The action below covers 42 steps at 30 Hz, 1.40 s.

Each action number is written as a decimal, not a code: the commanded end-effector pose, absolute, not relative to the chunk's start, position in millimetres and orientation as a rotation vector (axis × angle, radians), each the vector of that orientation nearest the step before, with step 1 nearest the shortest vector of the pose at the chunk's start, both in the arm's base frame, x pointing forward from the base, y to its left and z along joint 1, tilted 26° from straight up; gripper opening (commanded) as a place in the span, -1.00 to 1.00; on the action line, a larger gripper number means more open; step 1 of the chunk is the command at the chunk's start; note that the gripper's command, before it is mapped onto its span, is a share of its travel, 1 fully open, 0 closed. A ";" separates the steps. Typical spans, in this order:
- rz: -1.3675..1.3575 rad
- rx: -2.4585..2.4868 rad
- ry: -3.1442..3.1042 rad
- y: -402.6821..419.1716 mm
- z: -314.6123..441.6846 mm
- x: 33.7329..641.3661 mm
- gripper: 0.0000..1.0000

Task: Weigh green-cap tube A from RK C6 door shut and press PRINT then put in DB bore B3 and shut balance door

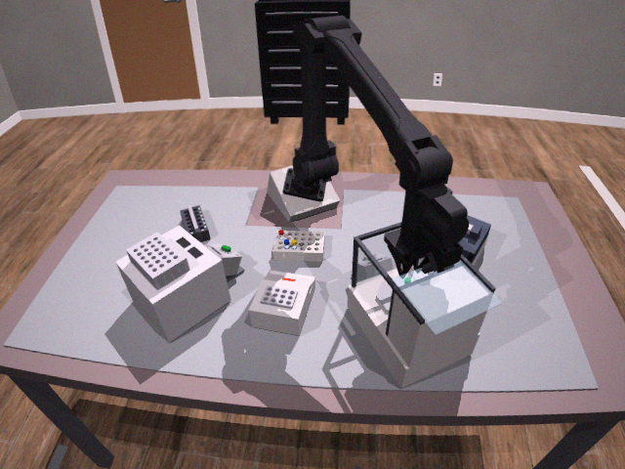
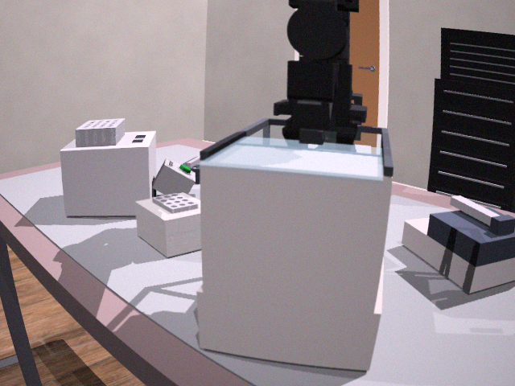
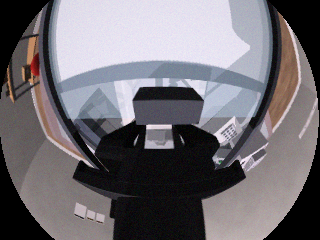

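Top view, left edge: a large white box [image 1: 171, 297] carries a holed block. A black slotted block [image 1: 195, 222] sits behind it, and a small grey unit with a green knob [image 1: 226, 248] is just beside it.
Middle: the tube rack [image 1: 299, 251], with red, blue and yellow caps, stands near the arm's pedestal [image 1: 303, 204] at the far edge. The dry block [image 1: 282, 313] is in front of it, and its visible bores are bare.
Balance: the balance [image 1: 429, 348] is toward the right near corner. Its top pane [image 1: 449, 297] covers only the nearer half of the glass box.
Tube A: its green cap [image 1: 407, 278] shows inside the box under the open half. Its centring on the pan cannot be told.
Jaws: they are low, closed on the pane's dark handle [image 2: 311, 135]. The wrist hides the box's far corner.
Right edge: a dark-topped unit [image 2: 465, 236] stands beyond the balance.
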<state>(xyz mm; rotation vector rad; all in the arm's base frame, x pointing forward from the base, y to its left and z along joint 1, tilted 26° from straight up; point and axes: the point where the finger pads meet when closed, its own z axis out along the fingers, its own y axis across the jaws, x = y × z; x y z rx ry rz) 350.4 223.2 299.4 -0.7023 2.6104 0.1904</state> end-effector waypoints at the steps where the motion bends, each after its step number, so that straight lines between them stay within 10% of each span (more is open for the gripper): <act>1: 0.195 -0.727 2.606 231.2 291.0 353.7 -0.28; 42: 0.195 -0.727 2.606 235.7 275.7 359.2 -0.28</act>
